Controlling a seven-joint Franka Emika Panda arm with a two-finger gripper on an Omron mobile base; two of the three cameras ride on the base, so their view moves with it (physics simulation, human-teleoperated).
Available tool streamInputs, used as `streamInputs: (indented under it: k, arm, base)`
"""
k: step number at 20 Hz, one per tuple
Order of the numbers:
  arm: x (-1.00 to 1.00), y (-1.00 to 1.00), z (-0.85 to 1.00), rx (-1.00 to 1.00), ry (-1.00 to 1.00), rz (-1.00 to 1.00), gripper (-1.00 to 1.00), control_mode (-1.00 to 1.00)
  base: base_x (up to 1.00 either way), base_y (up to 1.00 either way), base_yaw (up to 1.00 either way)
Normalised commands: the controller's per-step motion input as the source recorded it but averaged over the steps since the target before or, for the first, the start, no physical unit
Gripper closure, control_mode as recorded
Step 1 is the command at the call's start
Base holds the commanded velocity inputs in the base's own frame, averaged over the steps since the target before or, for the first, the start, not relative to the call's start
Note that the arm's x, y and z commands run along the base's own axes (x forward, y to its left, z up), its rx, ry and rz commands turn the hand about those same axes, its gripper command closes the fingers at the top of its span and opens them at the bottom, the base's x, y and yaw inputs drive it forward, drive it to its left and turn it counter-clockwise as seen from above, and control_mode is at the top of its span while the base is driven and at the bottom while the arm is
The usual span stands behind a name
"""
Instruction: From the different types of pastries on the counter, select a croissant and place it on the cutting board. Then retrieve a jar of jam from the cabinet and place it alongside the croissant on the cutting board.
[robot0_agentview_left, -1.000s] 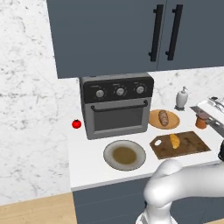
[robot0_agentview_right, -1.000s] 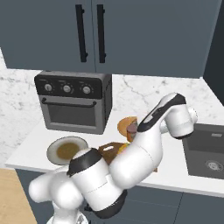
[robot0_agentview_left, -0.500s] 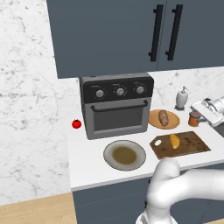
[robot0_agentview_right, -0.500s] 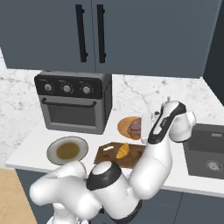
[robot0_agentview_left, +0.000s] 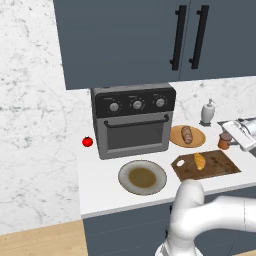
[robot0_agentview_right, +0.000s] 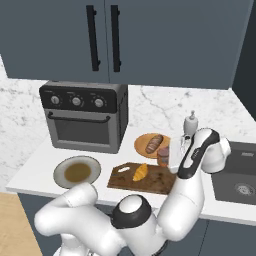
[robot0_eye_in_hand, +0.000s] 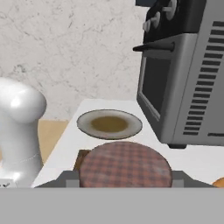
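A jam jar (robot0_agentview_left: 225, 141) with a red checked lid (robot0_eye_in_hand: 124, 167) sits between the jaws of my gripper (robot0_agentview_left: 231, 138), which is shut on it. It hangs at the far right corner of the wooden cutting board (robot0_agentview_left: 217, 165), beside the board's edge (robot0_agentview_right: 159, 181). From the right base view the jar (robot0_agentview_right: 163, 156) shows just left of the gripper (robot0_agentview_right: 169, 154). A golden croissant (robot0_agentview_left: 199, 161) lies on the board's left half (robot0_agentview_right: 140, 172). Whether the jar touches the counter I cannot tell.
A black toaster oven (robot0_agentview_left: 132, 120) stands at the back. An orange plate with a brown pastry (robot0_agentview_left: 187, 135) is behind the board. A grey plate of brown food (robot0_agentview_left: 142, 177) lies left of it. A tomato (robot0_agentview_left: 87, 141), a soap dispenser (robot0_agentview_left: 208, 112) and a sink (robot0_agentview_right: 240, 180) are nearby.
The arm has swung its links to the right and straightened up. The hand with the jar has sunk a little toward the board's far right corner.
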Motion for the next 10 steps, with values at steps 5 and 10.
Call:
streamInputs:
  k: [5,10]
  arm:
    - [0.02,-0.47,-0.34,0.00,-0.10,0.04,1.00,-1.00]
    - [0.16,-0.19,-0.26,0.00,-0.06,0.00,1.00,-1.00]
  base:
    - [0.00,0.00,0.00]
    - [0.00,0.00,0.00]
